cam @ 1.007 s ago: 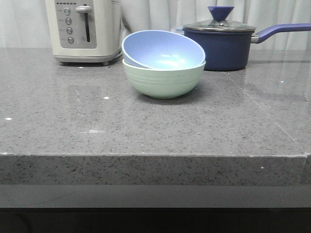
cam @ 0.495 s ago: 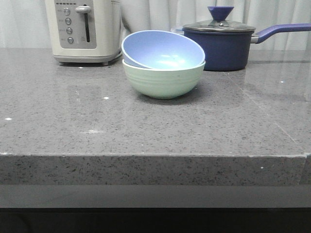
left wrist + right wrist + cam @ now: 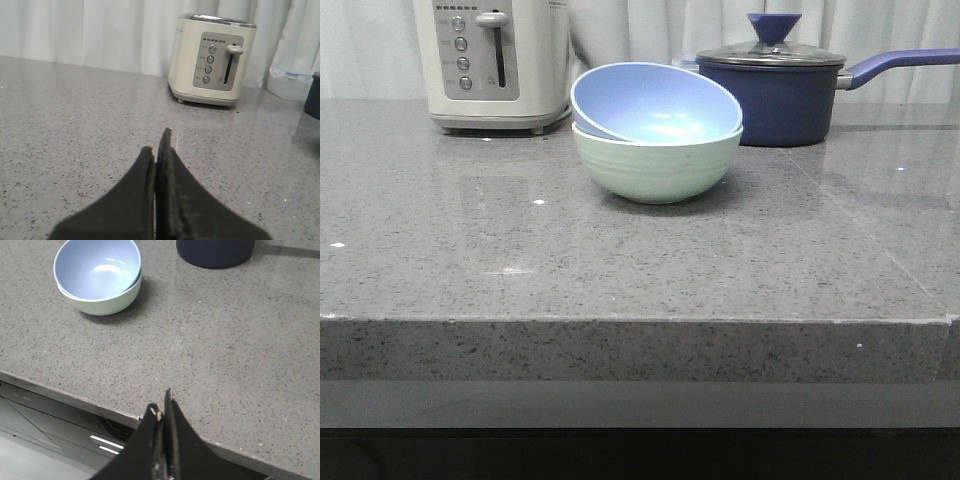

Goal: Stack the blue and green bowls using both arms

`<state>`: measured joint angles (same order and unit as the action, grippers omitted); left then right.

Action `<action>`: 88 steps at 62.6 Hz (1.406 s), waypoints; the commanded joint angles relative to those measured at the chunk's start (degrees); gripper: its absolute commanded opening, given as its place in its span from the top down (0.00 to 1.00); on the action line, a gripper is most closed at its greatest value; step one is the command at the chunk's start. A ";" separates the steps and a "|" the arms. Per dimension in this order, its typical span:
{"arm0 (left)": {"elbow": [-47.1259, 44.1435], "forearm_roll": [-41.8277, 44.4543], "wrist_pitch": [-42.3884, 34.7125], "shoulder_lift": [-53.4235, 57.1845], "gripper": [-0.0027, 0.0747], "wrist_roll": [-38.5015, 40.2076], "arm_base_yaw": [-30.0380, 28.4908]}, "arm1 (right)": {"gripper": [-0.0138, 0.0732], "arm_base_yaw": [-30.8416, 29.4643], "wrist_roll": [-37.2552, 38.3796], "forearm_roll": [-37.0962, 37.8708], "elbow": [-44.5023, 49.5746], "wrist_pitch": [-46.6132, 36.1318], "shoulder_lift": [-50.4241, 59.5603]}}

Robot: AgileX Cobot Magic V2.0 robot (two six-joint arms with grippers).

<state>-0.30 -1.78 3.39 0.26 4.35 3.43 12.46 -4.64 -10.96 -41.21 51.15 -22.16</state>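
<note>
Blue bowl [image 3: 655, 100] sits tilted inside green bowl [image 3: 656, 165], mid-counter, between toaster [image 3: 492, 62] and navy lidded saucepan [image 3: 775, 90]. Neither arm shows in the front view. Left gripper [image 3: 159, 150] hovers low over bare grey counter [image 3: 620, 270], jaws pressed together, holding nothing, pointed toward the toaster. Right gripper [image 3: 162, 412] hangs above the counter's front edge, jaws closed and empty, well apart from the bowls. Pale curtain [image 3: 630, 30] behind.

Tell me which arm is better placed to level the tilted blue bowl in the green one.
Probably the right. Its tool, shut, faces the blue bowl nested in the green bowl. The left tool, also shut, faces the toaster, with no bowl in sight.
</note>
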 commanded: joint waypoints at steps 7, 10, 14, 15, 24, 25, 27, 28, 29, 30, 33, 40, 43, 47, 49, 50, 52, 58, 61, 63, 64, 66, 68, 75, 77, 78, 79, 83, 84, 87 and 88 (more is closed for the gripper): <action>-0.26 -0.55 -4.80 0.96 0.99 0.41 0.39 | 0.90 -0.37 -0.14 0.01 -1.21 -4.18 -0.48; -0.26 -0.55 -4.80 0.96 0.99 0.41 0.39 | 0.90 -0.37 -0.14 0.01 -1.21 -4.18 -0.48; -0.26 -0.55 -4.80 0.96 0.99 0.41 0.39 | 0.90 -0.37 -0.14 0.01 -1.21 -4.18 -0.48; -0.26 -0.55 -4.80 0.96 0.99 0.41 0.39 | 0.90 -0.37 -0.14 0.01 -1.21 -4.18 -0.48; -0.26 -0.55 -4.80 0.96 0.99 0.41 0.39 | 0.90 -0.37 -0.14 0.01 -1.21 -4.18 -0.48; -0.26 -0.55 -4.80 0.96 0.99 0.41 0.39 | 0.90 -0.37 -0.14 0.01 -1.21 -4.18 -0.48; -0.26 -0.55 -4.80 0.96 0.99 0.41 0.39 | 0.90 -0.37 -0.14 0.01 -1.21 -4.18 -0.48; -0.26 -0.55 -4.80 0.96 0.99 0.41 0.39 | 0.90 -0.37 -0.14 0.01 -1.21 -4.18 -0.48; -0.26 -0.55 -4.80 0.96 0.99 0.41 0.39 | 0.90 -0.37 -0.14 0.01 -1.21 -4.18 -0.48; -0.26 -0.55 -4.80 0.96 0.99 0.41 0.39 | 0.90 -0.37 -0.14 0.01 -1.21 -4.18 -0.48; -0.26 -0.55 -4.80 0.96 0.99 0.41 0.39 | 0.90 -0.37 -0.14 0.01 -1.21 -4.18 -0.48; -0.26 -0.55 -4.80 0.96 0.99 0.41 0.39 | 0.90 -0.37 -0.14 0.01 -1.21 -4.18 -0.48; -0.26 -0.55 -4.80 0.96 0.99 0.41 0.39 | 0.90 -0.37 -0.14 0.01 -1.21 -4.18 -0.48; -0.26 -0.55 -4.80 0.96 0.99 0.41 0.39 | 0.90 -0.37 -0.14 0.14 -0.99 -4.35 -0.21; -0.26 -0.55 -4.80 0.96 0.99 0.41 0.39 | 0.90 -0.45 -0.25 0.66 -0.73 -4.67 0.29; -0.26 -0.55 -4.80 0.96 0.99 0.41 0.39 | 0.90 -0.63 -0.27 1.26 -0.45 -5.28 0.54; -0.26 -0.55 -4.80 0.96 0.99 0.41 0.39 | 0.90 -1.23 -0.46 2.01 0.61 -7.31 1.44; -0.26 -0.55 -4.80 0.96 0.99 0.41 0.39 | 0.90 -4.34 -2.02 3.59 6.55 -15.52 5.38; -0.26 -0.55 -4.80 0.96 0.99 0.41 0.39 | 0.90 -5.91 -3.12 3.68 10.50 -20.97 7.84; -0.26 -0.55 -4.80 0.96 0.99 0.41 0.39 | 0.90 -6.68 -3.66 3.68 12.90 -25.01 9.29; -0.26 -0.55 -4.80 0.96 0.99 0.41 0.39 | 0.90 -7.23 -3.75 3.68 14.11 -26.62 9.99; -0.26 -0.55 -4.80 0.96 0.99 0.41 0.39 | 0.90 -7.83 -3.75 3.68 16.55 -29.84 11.76; -0.26 -0.55 -4.80 0.96 0.99 0.41 0.39 | 0.90 -8.34 -3.75 3.68 19.55 -33.65 13.48; -0.26 -0.55 -4.80 0.96 0.99 0.41 0.39 | 0.90 -8.82 -3.75 3.68 28.43 -43.95 17.82; -0.26 -0.55 -4.80 0.96 0.99 0.41 0.39 | 0.90 -8.94 -3.75 3.68 31.15 -46.24 19.19; -0.26 -0.55 -4.80 0.96 0.99 0.41 0.39 | 0.90 -9.01 -3.70 3.68 32.39 -47.24 19.80; -0.26 -0.55 -4.80 0.96 0.99 0.41 0.39 | 0.90 -9.07 -3.69 3.68 33.16 -47.82 20.20; -0.26 -0.55 -4.80 0.96 0.99 0.41 0.39 | 0.90 -9.05 -3.69 3.63 36.09 -49.40 21.73; -0.26 -0.55 -4.80 0.96 0.99 0.41 0.39 | 0.90 -9.05 -3.69 3.63 36.90 -49.51 22.19; -0.26 -0.55 -4.80 0.96 0.99 0.41 0.39 | 0.90 -9.05 -3.69 3.63 38.49 -49.49 23.01; -0.26 -0.55 -4.80 0.96 0.99 0.41 0.39 | 0.90 -9.05 -3.69 3.63 38.88 -49.54 23.19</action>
<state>-0.30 -1.78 3.29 0.26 4.35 3.43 3.80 -7.69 -7.86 -3.30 8.05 0.10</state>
